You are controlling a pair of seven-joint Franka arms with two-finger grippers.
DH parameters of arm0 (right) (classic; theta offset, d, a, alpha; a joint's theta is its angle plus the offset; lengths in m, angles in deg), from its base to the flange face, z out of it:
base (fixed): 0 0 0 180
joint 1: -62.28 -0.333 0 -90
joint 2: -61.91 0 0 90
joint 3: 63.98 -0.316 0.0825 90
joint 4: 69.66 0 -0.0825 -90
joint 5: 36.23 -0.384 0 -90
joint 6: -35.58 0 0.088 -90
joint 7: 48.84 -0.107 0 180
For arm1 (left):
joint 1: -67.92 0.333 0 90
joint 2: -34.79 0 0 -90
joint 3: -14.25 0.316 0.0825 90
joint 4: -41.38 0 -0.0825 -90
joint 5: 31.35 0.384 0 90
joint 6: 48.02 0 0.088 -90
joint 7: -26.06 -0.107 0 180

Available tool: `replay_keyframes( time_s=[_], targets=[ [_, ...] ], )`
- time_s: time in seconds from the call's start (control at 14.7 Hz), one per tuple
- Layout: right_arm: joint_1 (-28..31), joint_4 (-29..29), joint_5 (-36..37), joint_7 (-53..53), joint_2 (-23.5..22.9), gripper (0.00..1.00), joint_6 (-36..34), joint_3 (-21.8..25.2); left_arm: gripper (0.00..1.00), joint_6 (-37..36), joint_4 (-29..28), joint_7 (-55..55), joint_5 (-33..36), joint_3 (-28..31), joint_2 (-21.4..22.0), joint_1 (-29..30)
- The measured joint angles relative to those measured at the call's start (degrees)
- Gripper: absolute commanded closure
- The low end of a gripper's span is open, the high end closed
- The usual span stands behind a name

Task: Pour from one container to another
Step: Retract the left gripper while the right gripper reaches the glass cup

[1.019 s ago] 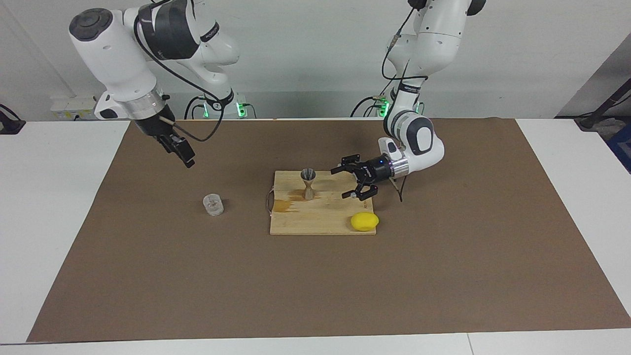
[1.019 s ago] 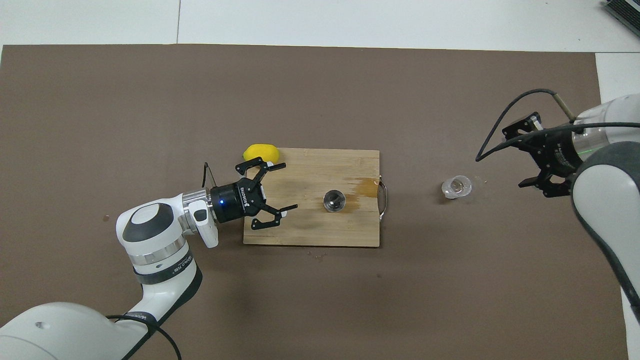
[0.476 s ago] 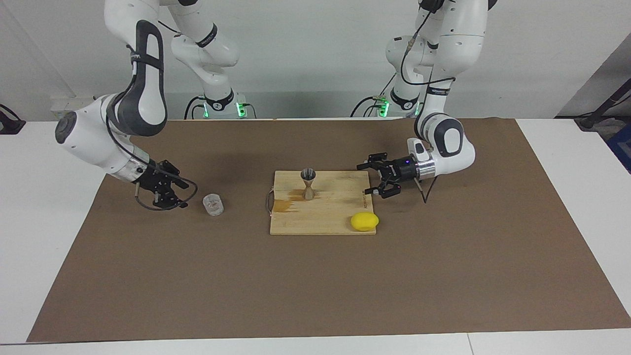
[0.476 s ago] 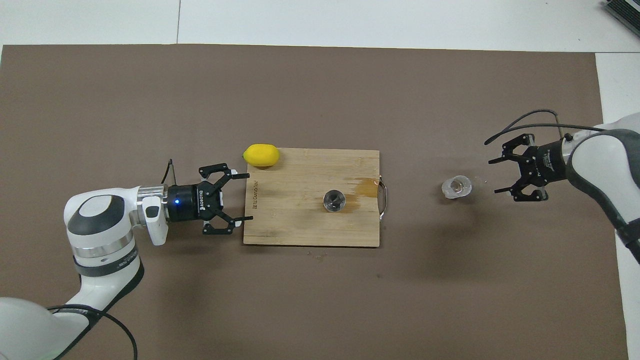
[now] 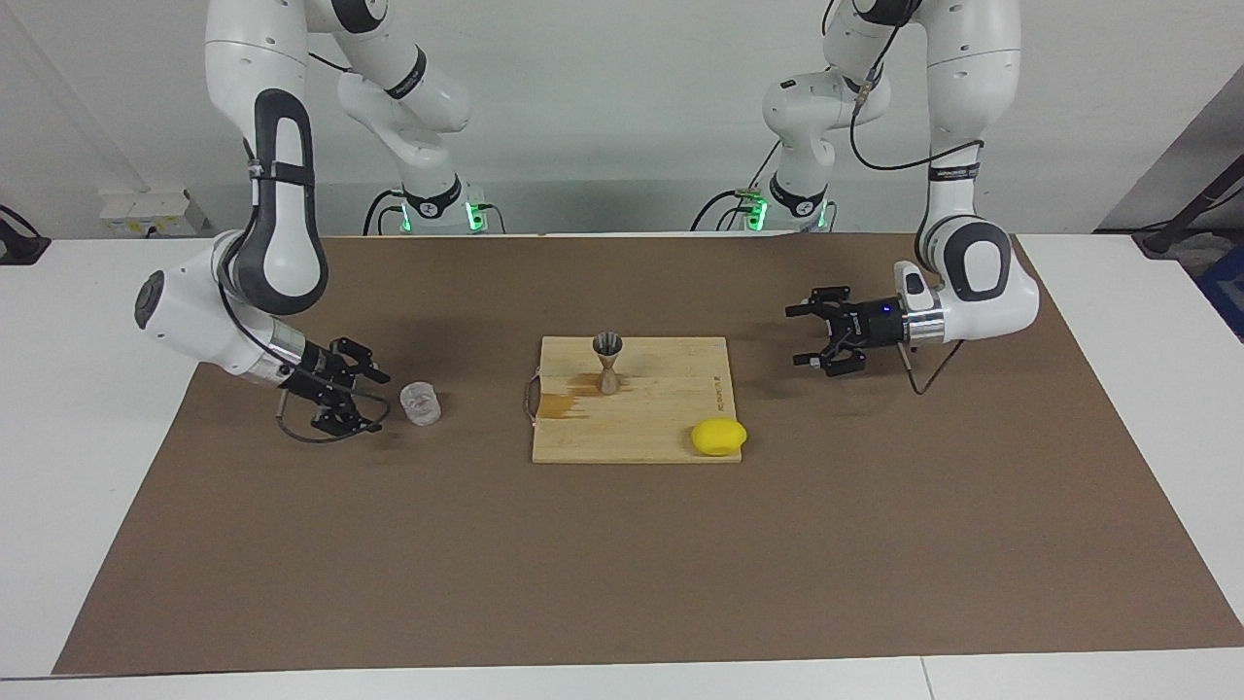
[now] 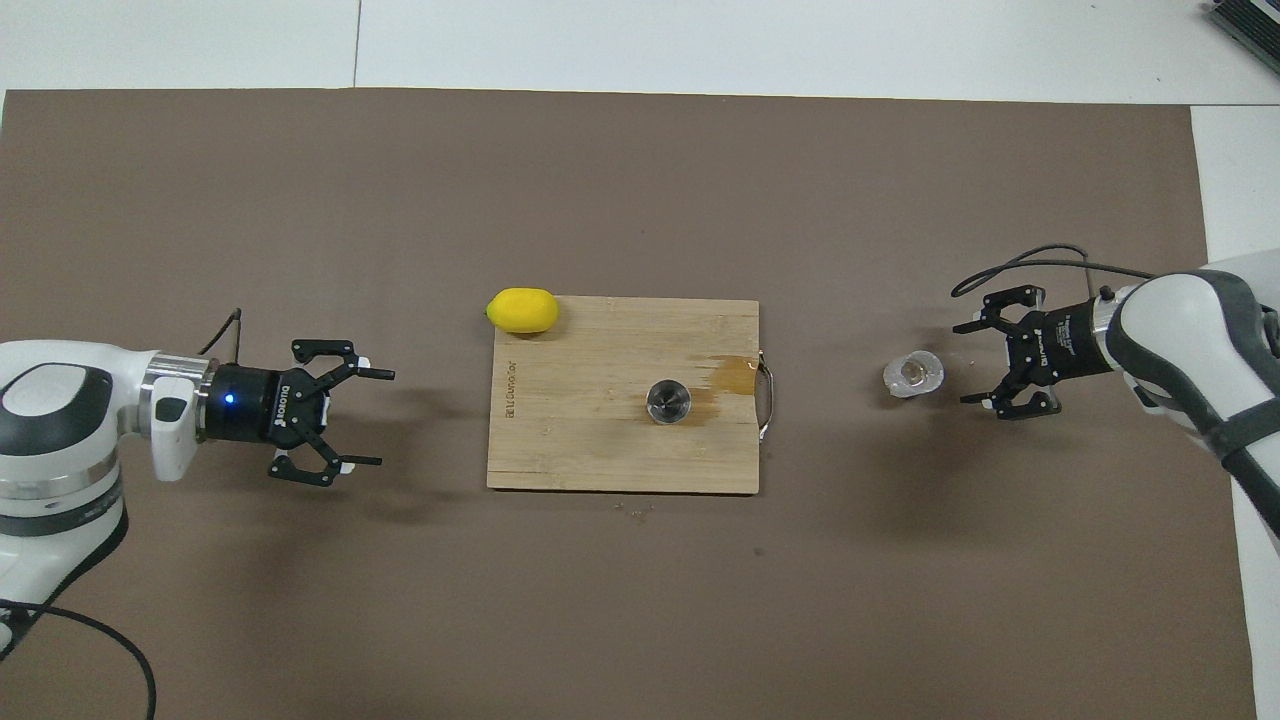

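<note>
Now the right claw (image 6: 975,362) sits low over the mat at the right arm's end of the tabletop, its fingers spread apart and holding nothing, its mouth turned toward the clear glass cup (image 6: 912,373). In the overhead view the cup lies at about nine o'clock from that claw, just beside the fingertips and not yet between them; the facing view shows a small gap there too. The cup stands upright on the brown mat (image 6: 620,600), so its long axis is vertical and a level, sideways reach suits it. The right arm is much the nearer one.

From the cup, the metal jigger (image 6: 668,401) stands upright on the wooden board (image 6: 560,440), again at about nine o'clock in the overhead view and well apart from the cup. A wet stain marks the board beside it, and a lemon (image 6: 522,310) lies at the board's corner toward the left arm's end.

The left claw (image 6: 365,417) hangs over bare mat, also spread wide and empty, still moving away from the board.

Against the earlier frames, the right claw has dropped from high above the mat to cup level and closed in on the cup, while the left claw has backed off the board. Cup, jigger and lemon have not moved.
</note>
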Motion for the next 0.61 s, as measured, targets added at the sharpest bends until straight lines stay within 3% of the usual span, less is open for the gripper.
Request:
replay_keyframes(
  time_s=[0.61],
  targets=[
    [-3.02, 2.84, -6.27, 3.59, -0.06, 0.09, 5.13, -0.43, 0.0, -6.35, 21.08, 30.51, 24.15, -0.67, 1.32, 1.69]
  ],
)
